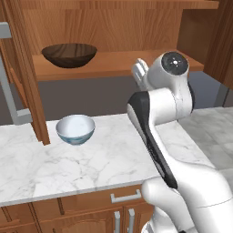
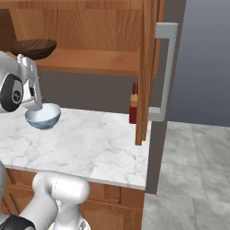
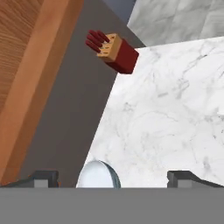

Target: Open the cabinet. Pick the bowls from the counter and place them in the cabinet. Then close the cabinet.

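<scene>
I have the cabinet (image 1: 113,27) standing open, both doors swung out, so the shelf is free to load; 1 door edge shows at the left of the left base view and the other, with its long grey bar handle (image 2: 165,72), at the right of the right base view. Of the 2 bowls, 1 is already up there: the dark wooden bowl (image 1: 69,54) sits on the shelf toward its left end, which I judge leaves room beside it for the second. The white bowl (image 1: 76,129) is still down on the counter (image 1: 100,159), near the back wall and just beside the left door's lower edge. My gripper (image 3: 111,177) hangs in front of that bowl with its 2 fingertips spread wide apart and nothing between them; in the hand view the bowl's rim peeks up between the tips, so I read this as lining up for the second pick. 1 red-brown knife block (image 3: 114,52) stands at the back of the counter, farther right, well apart from the bowl and out of my way.
</scene>
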You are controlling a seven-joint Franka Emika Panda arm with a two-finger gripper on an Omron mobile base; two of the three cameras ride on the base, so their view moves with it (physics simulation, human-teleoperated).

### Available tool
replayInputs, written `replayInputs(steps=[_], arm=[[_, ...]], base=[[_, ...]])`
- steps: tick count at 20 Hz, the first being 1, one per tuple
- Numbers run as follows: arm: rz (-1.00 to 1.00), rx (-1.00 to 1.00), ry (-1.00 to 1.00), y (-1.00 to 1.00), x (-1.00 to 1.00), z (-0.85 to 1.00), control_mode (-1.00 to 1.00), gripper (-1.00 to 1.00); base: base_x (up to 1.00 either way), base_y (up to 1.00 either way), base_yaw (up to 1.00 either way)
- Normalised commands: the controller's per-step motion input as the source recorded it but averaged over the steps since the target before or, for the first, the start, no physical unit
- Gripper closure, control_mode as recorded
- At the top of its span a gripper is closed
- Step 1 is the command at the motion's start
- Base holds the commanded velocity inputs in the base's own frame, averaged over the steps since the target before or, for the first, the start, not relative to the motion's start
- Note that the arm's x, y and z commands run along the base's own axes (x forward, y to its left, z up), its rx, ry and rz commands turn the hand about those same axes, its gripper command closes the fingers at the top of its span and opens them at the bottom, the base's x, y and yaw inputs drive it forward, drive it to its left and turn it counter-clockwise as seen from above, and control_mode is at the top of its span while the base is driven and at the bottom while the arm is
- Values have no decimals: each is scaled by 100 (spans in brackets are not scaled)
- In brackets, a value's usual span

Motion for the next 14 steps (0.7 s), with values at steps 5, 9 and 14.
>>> replayInputs(steps=[5,9,14], arm=[[15,0,46,4,-22,-16,-100,-100],[11,1,11,20,-32,-43,-100,-100],[6,20,-5,9,-20,-53,-100,-100]], base=[[0,0,0],[0,0,0],[0,0,0]])
